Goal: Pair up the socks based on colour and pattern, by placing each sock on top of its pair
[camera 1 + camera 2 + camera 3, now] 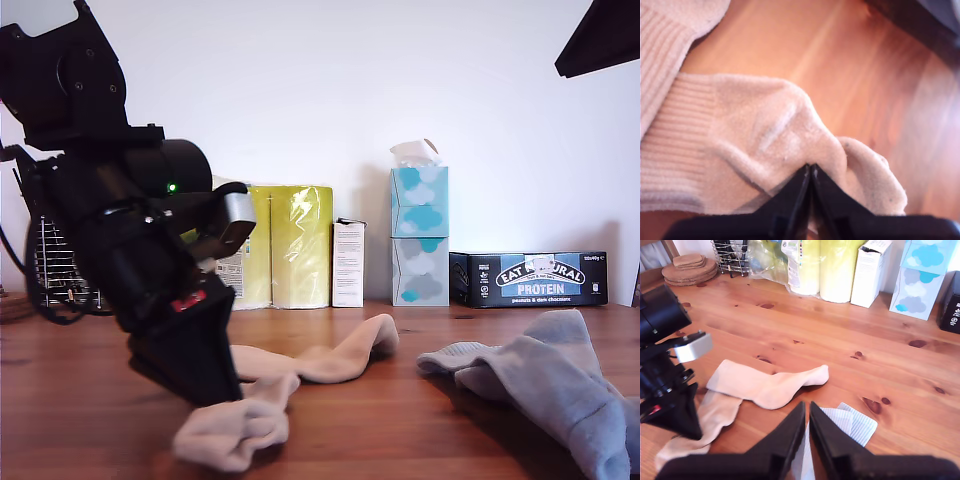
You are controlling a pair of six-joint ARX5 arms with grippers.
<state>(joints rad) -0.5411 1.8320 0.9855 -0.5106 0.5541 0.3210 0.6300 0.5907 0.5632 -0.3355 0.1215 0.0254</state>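
My first gripper (810,172): jaws closed, pinching lower beige sock (765,145) on table (860,65). Second beige sock (770,385) overlapped its cuff; beige pair looked nearly done. My second gripper (807,425): jaws together, grip unclear, above blue-grey socks (550,385) heaped at exterior view's right; pairing there unconfirmed.

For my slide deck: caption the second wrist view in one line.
My second gripper hangs shut above a blue-grey sock while my first gripper works two overlapping beige socks on the wooden table.

The blue sock (560,385) runs off the exterior view's right edge; my first gripper (205,385) hides part of a beige sock (235,430).
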